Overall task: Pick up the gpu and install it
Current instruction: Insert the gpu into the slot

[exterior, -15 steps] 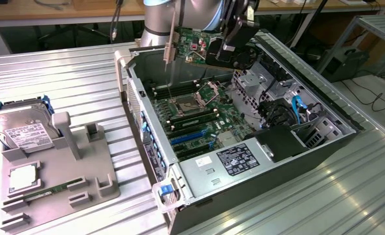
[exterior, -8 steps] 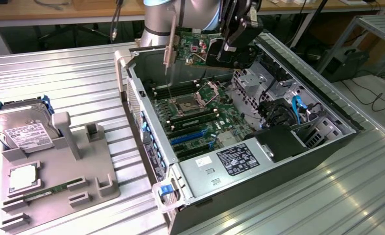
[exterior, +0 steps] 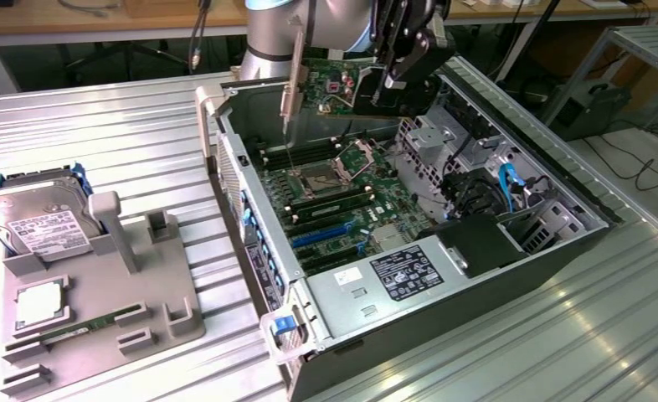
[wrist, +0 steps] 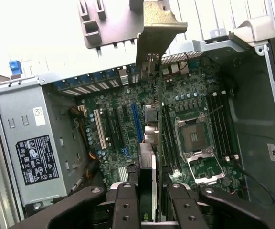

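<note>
Now the gripper (wrist: 151, 202) is clamped on the gpu (exterior: 331, 84), upright over the open case (exterior: 580, 197) at upper middle of the exterior view; installing is in hand, and seating it, I judge, needs its edge aligned with a slot (exterior: 320, 233)

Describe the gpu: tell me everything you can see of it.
The gpu is a thin flat card. Its green circuit-board face shows chips, and a long silver metal bracket sits at one end. The pincer holds it on edge, clamped on the end away from the bracket, above the open computer case and its motherboard. It does not look seated in a slot yet.
</note>
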Controlling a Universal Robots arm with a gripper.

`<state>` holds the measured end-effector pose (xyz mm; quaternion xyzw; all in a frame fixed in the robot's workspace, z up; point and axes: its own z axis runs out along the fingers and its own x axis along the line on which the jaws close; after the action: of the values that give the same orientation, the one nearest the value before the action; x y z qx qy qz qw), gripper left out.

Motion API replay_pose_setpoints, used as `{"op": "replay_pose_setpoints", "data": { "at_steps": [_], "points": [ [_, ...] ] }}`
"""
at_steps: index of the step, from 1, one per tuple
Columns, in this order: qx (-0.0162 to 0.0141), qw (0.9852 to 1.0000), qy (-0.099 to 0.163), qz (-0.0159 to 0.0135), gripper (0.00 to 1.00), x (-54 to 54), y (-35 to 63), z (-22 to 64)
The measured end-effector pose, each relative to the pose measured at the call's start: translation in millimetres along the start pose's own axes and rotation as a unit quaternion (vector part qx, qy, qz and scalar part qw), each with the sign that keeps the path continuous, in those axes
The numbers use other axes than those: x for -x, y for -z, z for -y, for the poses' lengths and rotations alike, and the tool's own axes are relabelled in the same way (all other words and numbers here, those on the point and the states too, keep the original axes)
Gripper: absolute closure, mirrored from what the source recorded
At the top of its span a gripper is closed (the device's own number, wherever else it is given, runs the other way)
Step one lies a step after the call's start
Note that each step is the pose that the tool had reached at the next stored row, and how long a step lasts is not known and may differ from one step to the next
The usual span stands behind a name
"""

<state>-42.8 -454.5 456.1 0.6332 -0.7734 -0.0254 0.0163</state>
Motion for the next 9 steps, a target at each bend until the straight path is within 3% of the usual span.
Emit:
{"op": "replay_pose_setpoints", "data": {
  "at_steps": [9],
  "points": [
    [0.0004,0.9986,0.053,-0.0032,0.73,-0.2,-0.3,0.1]
  ]
}}
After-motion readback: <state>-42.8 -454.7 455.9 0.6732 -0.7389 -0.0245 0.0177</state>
